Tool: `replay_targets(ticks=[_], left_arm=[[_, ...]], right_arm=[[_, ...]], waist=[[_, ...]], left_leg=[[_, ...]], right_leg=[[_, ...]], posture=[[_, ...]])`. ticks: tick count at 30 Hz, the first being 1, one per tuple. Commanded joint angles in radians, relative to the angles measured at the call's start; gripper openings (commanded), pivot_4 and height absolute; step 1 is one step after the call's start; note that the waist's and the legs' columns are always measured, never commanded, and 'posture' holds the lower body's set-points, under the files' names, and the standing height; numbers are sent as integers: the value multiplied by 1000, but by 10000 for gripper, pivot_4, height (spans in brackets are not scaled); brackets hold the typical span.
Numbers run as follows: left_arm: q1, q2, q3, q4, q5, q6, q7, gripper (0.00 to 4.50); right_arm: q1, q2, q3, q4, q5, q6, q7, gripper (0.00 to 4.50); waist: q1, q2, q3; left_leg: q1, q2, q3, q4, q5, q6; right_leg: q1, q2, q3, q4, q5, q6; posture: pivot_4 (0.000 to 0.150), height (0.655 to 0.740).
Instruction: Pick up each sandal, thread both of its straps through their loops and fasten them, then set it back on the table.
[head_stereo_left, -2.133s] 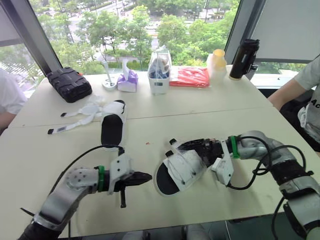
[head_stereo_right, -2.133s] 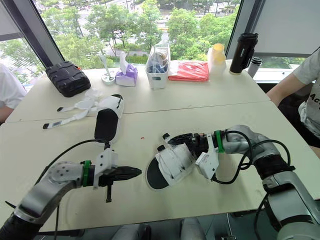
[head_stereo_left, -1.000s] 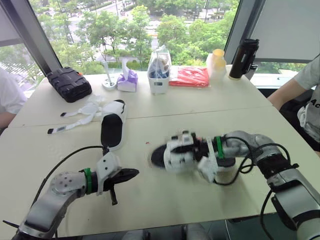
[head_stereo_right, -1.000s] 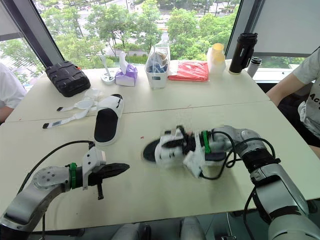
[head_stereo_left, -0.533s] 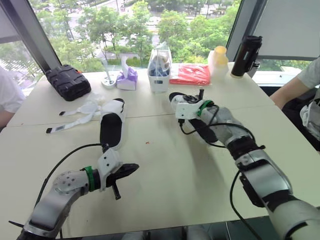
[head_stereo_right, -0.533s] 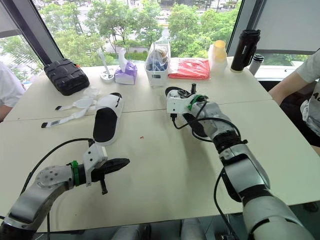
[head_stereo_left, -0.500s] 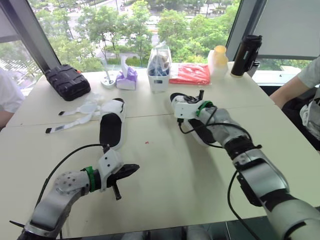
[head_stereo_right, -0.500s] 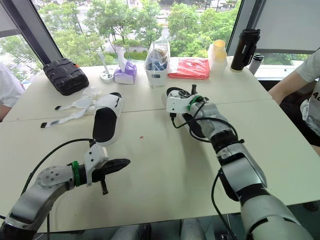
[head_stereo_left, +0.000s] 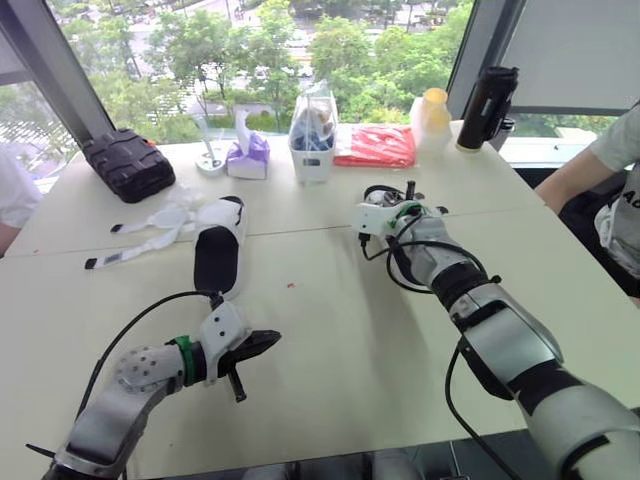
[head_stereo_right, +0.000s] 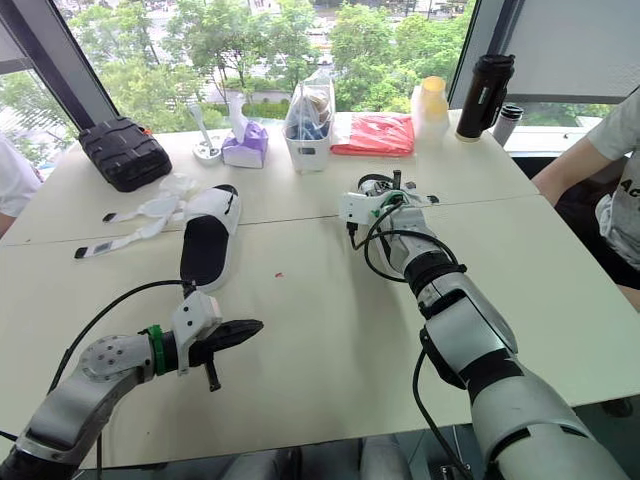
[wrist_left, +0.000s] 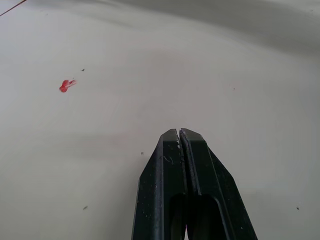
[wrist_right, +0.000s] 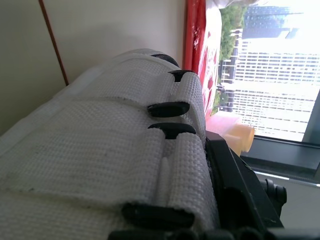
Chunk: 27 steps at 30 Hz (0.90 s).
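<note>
Fingers (wrist_left: 167, 170) of the left gripper (wrist_left: 180, 134) are pressed together on nothing. They hang low over the bare table (wrist_left: 250, 75) in the lower left of the head views, with a red speck (wrist_left: 66, 86) just ahead.

The right gripper (head_stereo_left: 388, 205), at centre frame, pinches the fastened sandal (wrist_right: 125, 150) by its white upper. In its wrist view one black finger (wrist_right: 240, 185) lies tight along the woven strap. Both straps look passed through their black loops (wrist_right: 168, 109) and laid flat. That sandal sits low by the seam across the table, short of the red bag (head_stereo_left: 378, 147). Whether its sole touches the surface I cannot tell.

The step in hand looks like the set-down. To do it well, bring the sole level and lower it until it rests along its whole length before spreading the fingers, so it does not tip. Open just enough to clear the upper. Then draw back along the strap's lie, not across it, so a fingertip does not peel the fastening. Mind the cable loop (head_stereo_right: 372, 268) hanging under the right forearm, which could drag the sandal.

The open sandal (head_stereo_left: 222, 255) lies at left centre, black footbed up. Its loose straps (head_stereo_left: 150, 240) splay towards the left edge, both yet to be threaded.
</note>
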Motion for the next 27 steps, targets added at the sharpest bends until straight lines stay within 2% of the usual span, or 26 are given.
replay_targets(ticks=[1,3,4,6,11,13,20,22,25,27], left_arm=[[-3,-5,-5,-16,8,-15,7,0],[-4,-7,-3,-16,10,-14,6,0],[-4,-7,-2,-17,10,-13,5,0],[-4,-8,0,-18,12,-11,4,0],[1,-5,5,-20,14,-11,-2,0],[-1,-3,8,-21,13,-9,-3,0],[-15,8,34,-11,13,-21,-4,0],[-17,10,39,-7,17,-31,-3,0],[-43,13,61,2,18,-38,9,0],[-50,15,69,5,18,-42,13,0]], right_arm=[[-53,-9,5,8,15,14,-15,3666],[-51,-3,-3,18,35,22,-5,3666],[-50,-1,-5,21,43,27,-2,13693],[-47,1,-18,19,68,34,9,20580],[19,-40,0,-106,83,54,113,44647],[75,-84,-9,-230,95,63,174,44647],[400,-283,-119,-905,168,205,528,44647],[443,-304,-141,-992,180,233,582,44647],[519,-357,-276,-1216,320,365,767,44647],[540,-377,-316,-1290,374,416,829,44647]], waist=[[-2,0,0],[-4,0,0],[-4,0,0],[-3,0,0],[-2,0,0],[-1,0,-1],[9,-1,-1],[9,-1,-1],[10,-1,-1],[10,-1,-1]], left_leg=[[0,0,0,0,0,0],[1,0,0,0,0,-1],[1,0,0,0,1,-1],[1,0,0,0,1,-2],[2,0,0,1,1,-2],[2,0,0,1,1,-2],[2,0,-1,3,1,-1],[2,0,-1,3,-1,3],[2,0,-1,4,-2,4],[2,0,-2,5,-2,4]], right_leg=[[0,0,0,0,0,0],[-1,0,0,0,0,-1],[-1,0,0,1,-1,-1],[-1,0,0,2,-1,-1],[0,0,0,3,-1,-1],[0,0,0,3,-1,-1],[2,0,-1,3,-1,-1],[2,0,-1,3,-1,-1],[3,0,-1,4,-1,0],[3,0,-2,4,-1,0]], posture=[[1500,7400],[1500,7400],[1500,7400],[1500,7400],[1500,7400],[1500,7400],[1500,7400],[1500,7400],[1500,7400],[1500,7400]])
